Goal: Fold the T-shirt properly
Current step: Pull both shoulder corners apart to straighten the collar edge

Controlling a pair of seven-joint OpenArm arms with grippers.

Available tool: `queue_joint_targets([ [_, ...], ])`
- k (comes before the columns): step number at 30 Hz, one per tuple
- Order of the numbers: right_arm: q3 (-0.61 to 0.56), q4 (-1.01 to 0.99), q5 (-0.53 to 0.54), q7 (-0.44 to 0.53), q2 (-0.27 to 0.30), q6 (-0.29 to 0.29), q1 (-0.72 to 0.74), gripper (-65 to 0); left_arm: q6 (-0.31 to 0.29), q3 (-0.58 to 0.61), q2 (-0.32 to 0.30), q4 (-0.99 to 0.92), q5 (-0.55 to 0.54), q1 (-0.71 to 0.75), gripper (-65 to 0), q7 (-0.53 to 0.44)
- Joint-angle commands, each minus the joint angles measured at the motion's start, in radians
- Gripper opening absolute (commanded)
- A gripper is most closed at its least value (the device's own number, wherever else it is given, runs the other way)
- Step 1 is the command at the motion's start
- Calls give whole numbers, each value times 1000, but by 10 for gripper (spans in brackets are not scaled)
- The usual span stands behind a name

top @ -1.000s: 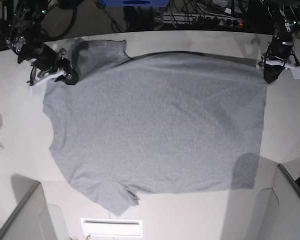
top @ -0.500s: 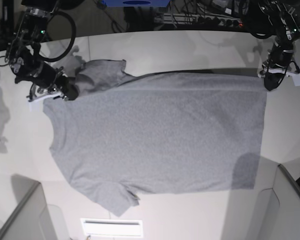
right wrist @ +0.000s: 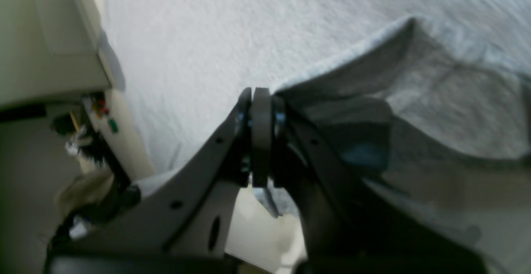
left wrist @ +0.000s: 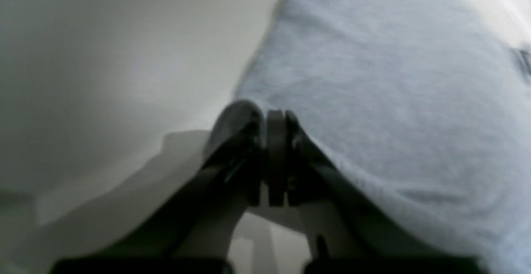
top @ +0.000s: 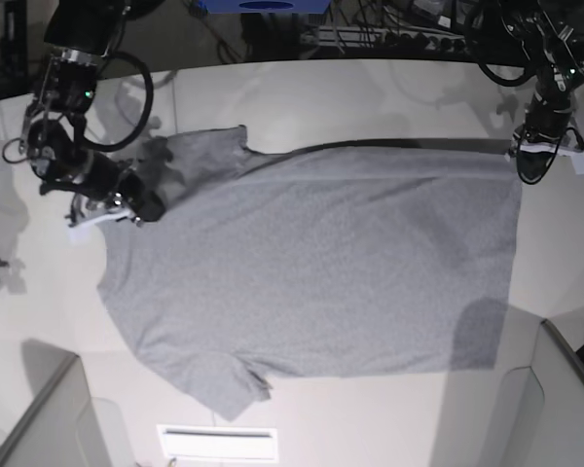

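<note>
The base view looks straight down; both wrist views sit close, sharing the T-shirt (top: 311, 263).

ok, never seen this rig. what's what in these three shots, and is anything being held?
It is a two-armed robot at a pale table. The base picture looks down from above; the other two come from cameras on each wrist, looking along the black fingers. A grey T-shirt lies spread on the table, plain side up. The right hand is shut on the shirt near a sleeve, and the left hand is shut on a hem corner. Both wrist views show pinched cloth at closed fingertips.
</note>
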Motion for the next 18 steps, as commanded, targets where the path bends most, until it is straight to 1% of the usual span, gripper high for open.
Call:
queue_joint_targets([
  [1,-4,8,19,10,12,7,24,-650,-8,4,-15,13,-16,-12,-650,-22],
  [9,-11,-29,19,10,12,7,86,-650,-6,12,-15,11,-16,-45,-650,-21],
  [10,-8,-30,19,10,12,7,92,-650,-6,10,-15,14,-16,-52,-650,-7],
  [13,-10,-38,19,10,13,7,101,-650,-4,-5,-15,11,-15,-113,-650,110],
  [15,-13,-63,19,10,13,7,118,-650,-4,-40,-14,11,-15,-154,-650,177],
  [18,-13,-112,19,11,13,7,139,-650,-3,-51,-14,-4,-13,-210,-650,225],
])
